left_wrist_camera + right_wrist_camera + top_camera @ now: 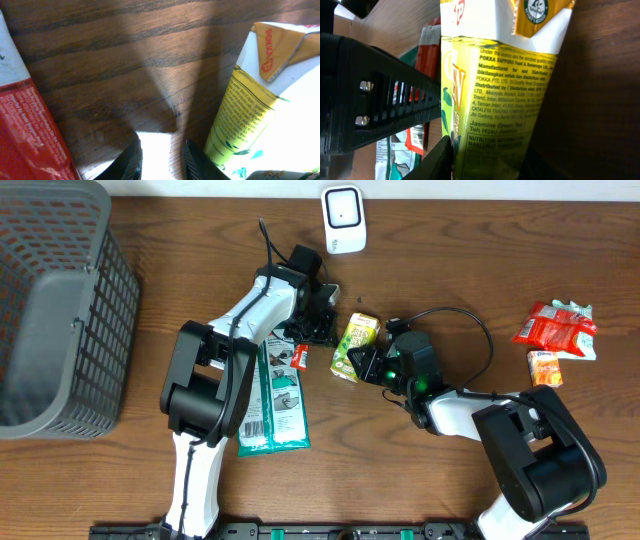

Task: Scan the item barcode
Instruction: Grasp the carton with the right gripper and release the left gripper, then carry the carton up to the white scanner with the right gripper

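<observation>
The right gripper (370, 366) is closing on the carton (495, 90). The left gripper (162, 159), just beside the carton, is slightly parted and empty. Lifting might bump it, twisting the carton loose

On my overhead feed, a grey basket (60, 310) sits at the left edge of the table (400, 480). A green pack (280, 395) lies flat mid-table, with a small red sachet (301, 357) at its upper right corner. Far right I see red snack bags (556, 330), and an orange pack (545, 367) just below them.
</observation>
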{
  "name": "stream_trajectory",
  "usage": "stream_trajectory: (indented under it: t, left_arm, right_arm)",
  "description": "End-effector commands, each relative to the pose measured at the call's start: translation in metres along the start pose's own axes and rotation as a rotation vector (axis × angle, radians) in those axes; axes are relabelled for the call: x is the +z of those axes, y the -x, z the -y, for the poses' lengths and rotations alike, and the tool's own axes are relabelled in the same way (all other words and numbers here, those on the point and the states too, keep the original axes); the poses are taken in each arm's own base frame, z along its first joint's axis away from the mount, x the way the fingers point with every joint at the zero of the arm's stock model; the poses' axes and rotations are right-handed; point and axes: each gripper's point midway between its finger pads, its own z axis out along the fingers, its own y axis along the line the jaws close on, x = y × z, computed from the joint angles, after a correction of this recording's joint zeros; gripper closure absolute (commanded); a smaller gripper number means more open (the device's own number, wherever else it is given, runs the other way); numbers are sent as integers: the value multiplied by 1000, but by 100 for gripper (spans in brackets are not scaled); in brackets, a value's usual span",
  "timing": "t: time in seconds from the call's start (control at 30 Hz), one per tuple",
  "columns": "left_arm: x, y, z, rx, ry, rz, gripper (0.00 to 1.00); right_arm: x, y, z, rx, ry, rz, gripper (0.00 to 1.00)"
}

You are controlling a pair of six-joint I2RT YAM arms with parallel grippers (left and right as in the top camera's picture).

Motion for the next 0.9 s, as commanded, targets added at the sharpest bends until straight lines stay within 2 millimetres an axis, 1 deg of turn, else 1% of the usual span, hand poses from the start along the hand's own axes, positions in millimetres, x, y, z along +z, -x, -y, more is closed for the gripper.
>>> stream_trajectory:
  t: [0.0,0.1,0.17,0.27,0.37,0.5,0.57,0.67,0.7,0.77,0.87]
  left_arm:
    - [-14,10,2,27,27,42,70]
    - [-21,13,-1,20,27,58,68]
    - [-34,18,-3,9,27,83,67]
    - [-61,27,-6,-3,27,147,67]
    - [-85,33,-7,-7,28,201,64]
    - [-120,36,-9,-12,35,270,62]
    - [-140,36,-16,-45,84,308,61]
    - [-171,32,-34,-106,195,366,61]
    - [-180,30,-38,-121,224,383,61]
    - [-201,26,-48,-176,282,422,61]
    - [-221,19,-59,-252,314,459,60]
  right_arm:
    - [-2,-2,3,-47,-10,3,69]
    - [-2,-2,1,-76,-6,3,72]
    - [-4,1,-2,-105,-7,5,75]
    - [-8,9,-9,-152,-16,0,78]
    - [-7,11,-16,-198,-15,-28,79]
    - [-7,14,-23,-247,-36,-82,78]
    - [-10,21,-25,-270,-82,-126,79]
    - [-21,39,-31,-333,-195,-197,79]
    - [-28,48,-36,-362,-241,-216,79]
    - [-44,69,-51,-415,-311,-234,80]
    - [-71,96,-78,-469,-383,-230,82]
